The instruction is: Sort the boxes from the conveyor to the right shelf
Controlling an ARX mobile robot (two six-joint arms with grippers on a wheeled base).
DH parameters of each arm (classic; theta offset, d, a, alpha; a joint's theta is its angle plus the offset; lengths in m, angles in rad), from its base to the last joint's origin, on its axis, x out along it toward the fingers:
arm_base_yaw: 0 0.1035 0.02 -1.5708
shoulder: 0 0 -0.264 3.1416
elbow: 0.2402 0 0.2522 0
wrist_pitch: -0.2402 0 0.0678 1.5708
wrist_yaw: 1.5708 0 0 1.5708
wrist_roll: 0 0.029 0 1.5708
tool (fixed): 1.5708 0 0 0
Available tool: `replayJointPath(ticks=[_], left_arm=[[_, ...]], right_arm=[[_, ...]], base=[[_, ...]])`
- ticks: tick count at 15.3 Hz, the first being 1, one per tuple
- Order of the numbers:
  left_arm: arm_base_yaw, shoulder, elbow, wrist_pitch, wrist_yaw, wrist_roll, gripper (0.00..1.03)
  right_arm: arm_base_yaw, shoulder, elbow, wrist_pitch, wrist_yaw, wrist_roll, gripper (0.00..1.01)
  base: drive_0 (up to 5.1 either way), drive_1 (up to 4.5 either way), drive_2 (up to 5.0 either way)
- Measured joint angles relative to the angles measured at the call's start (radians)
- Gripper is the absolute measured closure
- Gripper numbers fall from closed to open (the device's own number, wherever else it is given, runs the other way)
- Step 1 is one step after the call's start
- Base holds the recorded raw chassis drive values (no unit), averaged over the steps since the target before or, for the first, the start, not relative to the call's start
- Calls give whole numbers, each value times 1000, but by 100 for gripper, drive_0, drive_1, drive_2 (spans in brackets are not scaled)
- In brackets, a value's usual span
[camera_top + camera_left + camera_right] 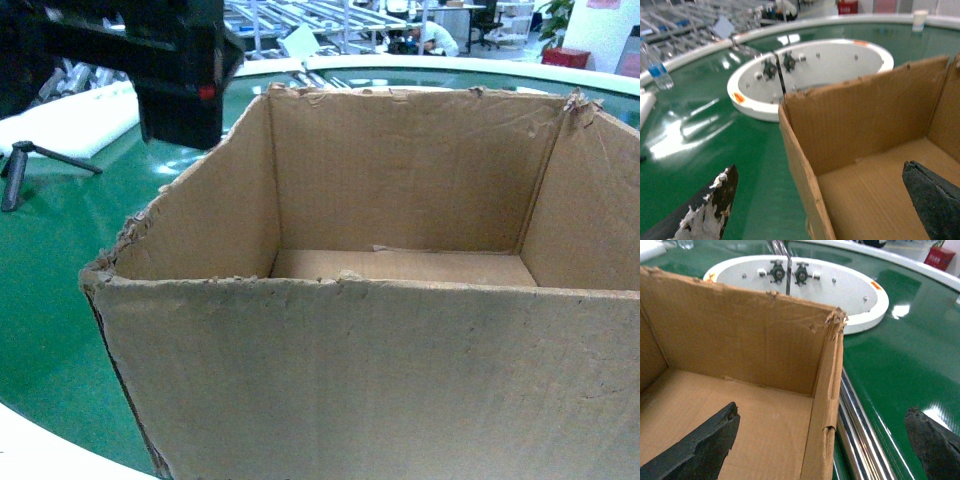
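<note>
Open brown carton (400, 330) fills centre and lower right of the head view, standing on the green conveyor (50, 300); top edges ragged, inside bare. Left gripper (822, 202): jaws apart, lined up with the carton's left wall, no finger inside yet. Right gripper (822, 442): jaws apart, lined up with the right wall likewise. White round hub (810, 75) sits on the belt beyond the carton. Water bottle (655, 65) at upper left of the left wrist view.

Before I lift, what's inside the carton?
Nothing visible: the carton shows only its bare cardboard floor in all three views. Neither gripper has a finger inside the carton yet. The near inner corners are hidden by the front wall in the head view.
</note>
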Motion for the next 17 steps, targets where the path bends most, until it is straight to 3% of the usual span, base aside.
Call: replayJointPath(ticks=[3, 6, 8, 9, 16, 17], left_arm=[[13, 45, 65, -147, 3, -70, 5], [20, 81, 112, -303, 118, -172, 5], [26, 114, 114, -346, 143, -224, 5], [36, 135, 114, -355, 119, -249, 5], [46, 193, 122, -394, 94, -299, 5], [46, 196, 126, -394, 86, -299, 5]], right_arm=[[-1, 69, 52, -148, -9, 15, 3], [-1, 108, 87, -171, 3, 23, 3], [-1, 128, 98, -173, 10, 32, 3], [-2, 142, 105, -164, 14, 35, 3], [-14, 180, 110, -137, 22, 39, 3], [-14, 180, 110, -135, 23, 38, 10]], base=[[0, 0, 0], [0, 0, 0], [0, 0, 0], [0, 0, 0], [0, 0, 0], [0, 0, 0]])
